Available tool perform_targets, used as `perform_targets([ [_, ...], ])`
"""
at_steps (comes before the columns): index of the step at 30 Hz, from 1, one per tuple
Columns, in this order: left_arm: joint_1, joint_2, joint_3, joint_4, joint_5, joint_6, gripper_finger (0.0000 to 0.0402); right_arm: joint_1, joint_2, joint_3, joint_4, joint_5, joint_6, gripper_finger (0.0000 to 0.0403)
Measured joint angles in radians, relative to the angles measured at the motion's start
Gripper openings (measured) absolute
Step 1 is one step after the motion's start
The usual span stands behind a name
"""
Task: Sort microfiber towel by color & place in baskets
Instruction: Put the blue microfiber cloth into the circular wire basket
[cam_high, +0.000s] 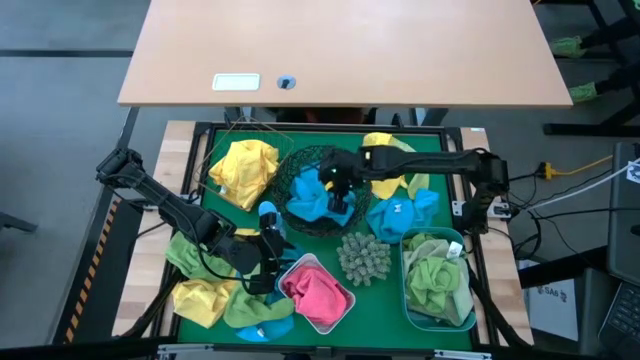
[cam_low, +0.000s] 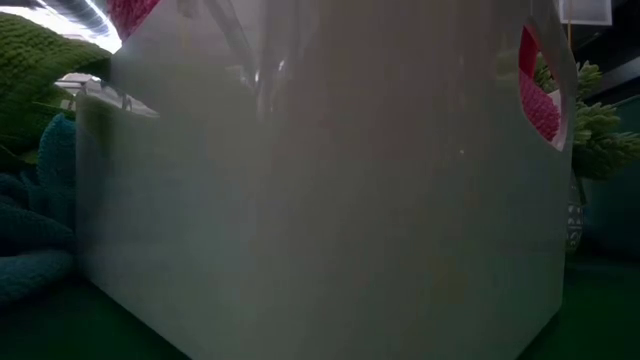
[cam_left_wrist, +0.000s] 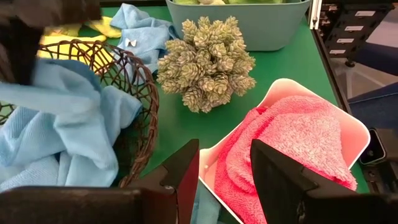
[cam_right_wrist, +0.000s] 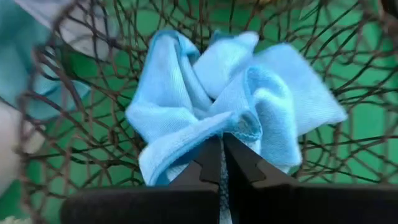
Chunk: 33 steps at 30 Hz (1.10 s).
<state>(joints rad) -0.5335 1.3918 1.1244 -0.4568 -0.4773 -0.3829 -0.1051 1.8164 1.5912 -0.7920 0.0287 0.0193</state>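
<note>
Right gripper pinches a blue towel over the black wire bowl; left gripper waits, fingers parted and empty, at the white tub

On the green mat, largest first: the translucent blue tub at the right front holds lime green towels; the wire bowl in the middle holds blue cloth; the white tub at the front holds a pink towel; yellow towels lie in a thin wire basket at the left rear, more blue ones loose right of the bowl, yellow, green and blue ones at the left front; the spiky grey-green ball sits between the two tubs
</note>
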Motion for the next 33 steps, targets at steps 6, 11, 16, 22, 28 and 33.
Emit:
perform_targets([
  [6, 0.0, 0.0, 0.0, 0.0, 0.073, -0.008, 0.0137, 0.0, 0.0, -0.132, 0.104, -0.004, 0.001, 0.0002],
  [11, 0.0, 0.0, 0.0, 0.005, 0.156, -0.12, 0.0137, 0.0, 0.0, -0.167, 0.118, -0.003, 0.001, 0.0002],
  [16, 0.0, 0.0, 0.0, 0.005, 0.345, -0.273, 0.0137, 0.0, -0.001, -0.166, 0.134, -0.003, 0.001, 0.0003],
  [22, -0.034, 0.0, 0.0, 0.0, 0.508, -0.447, 0.0137, 0.0, -0.001, -0.165, 0.144, -0.003, 0.001, 0.0048],
  [28, -0.108, 0.0, 0.0, -0.036, 0.51, -0.589, 0.0137, 0.0, -0.001, -0.165, 0.14, -0.003, 0.001, 0.0138],
  [33, -0.176, 0.002, 0.0, -0.103, 0.44, -0.733, 0.0137, 0.0, -0.001, -0.165, 0.14, -0.003, 0.001, 0.0204],
])
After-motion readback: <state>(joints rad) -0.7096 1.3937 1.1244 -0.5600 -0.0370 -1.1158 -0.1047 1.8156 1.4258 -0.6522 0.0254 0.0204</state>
